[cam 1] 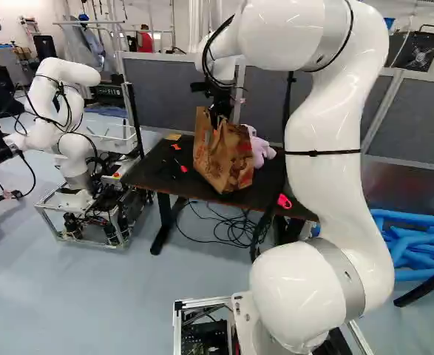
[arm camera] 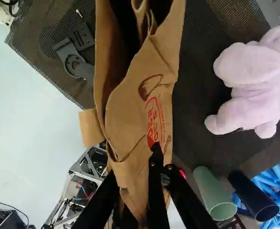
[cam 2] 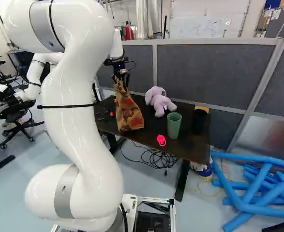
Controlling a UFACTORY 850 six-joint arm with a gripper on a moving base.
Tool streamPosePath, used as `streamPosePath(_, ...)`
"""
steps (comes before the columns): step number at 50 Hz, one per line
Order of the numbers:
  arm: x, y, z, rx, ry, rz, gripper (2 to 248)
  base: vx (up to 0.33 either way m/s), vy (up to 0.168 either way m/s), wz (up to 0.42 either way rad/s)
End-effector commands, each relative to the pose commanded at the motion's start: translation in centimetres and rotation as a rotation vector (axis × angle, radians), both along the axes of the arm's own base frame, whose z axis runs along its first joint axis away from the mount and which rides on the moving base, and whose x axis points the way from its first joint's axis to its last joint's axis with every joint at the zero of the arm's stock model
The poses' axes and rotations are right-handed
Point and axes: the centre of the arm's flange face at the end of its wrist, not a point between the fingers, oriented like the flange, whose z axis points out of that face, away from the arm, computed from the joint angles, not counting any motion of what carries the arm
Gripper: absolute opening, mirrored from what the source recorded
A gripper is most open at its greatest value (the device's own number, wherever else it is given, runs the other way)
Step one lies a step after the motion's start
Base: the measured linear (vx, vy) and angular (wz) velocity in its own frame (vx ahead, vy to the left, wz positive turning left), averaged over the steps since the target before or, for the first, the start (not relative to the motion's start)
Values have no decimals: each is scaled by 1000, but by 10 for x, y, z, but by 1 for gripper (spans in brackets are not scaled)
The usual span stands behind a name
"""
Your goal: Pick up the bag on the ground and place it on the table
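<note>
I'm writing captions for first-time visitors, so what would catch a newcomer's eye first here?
Probably the big white arm, looming right of the middle in the left base view. Next comes the brown paper bag standing on the dark table, with the black gripper at its top. Then the pale purple plush toy beside the bag, and the bright blue tubes on the floor at the right of the right base view.
</note>
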Motion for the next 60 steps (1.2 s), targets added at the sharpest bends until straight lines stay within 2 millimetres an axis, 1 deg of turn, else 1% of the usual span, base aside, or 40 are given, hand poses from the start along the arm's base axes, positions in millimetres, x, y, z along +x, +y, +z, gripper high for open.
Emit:
streamPosePath(18,37,1,-28,11,-5,-11,21,0,0,0)
streamPosePath(22,42,1,-34,10,-1,-12,21,0,0,0)
streamPosePath(31,45,1,-38,10,2,-12,21,0,0,0)
streamPosePath(53,45,1,-38,10,3,-12,21,0,0,0)
streamPosePath(54,45,1,-38,10,3,-12,42,0,0,0)
streamPosePath(59,45,1,-38,10,3,-12,42,0,0,0)
streamPosePath(60,45,1,-38,10,3,-12,76,0,0,0)
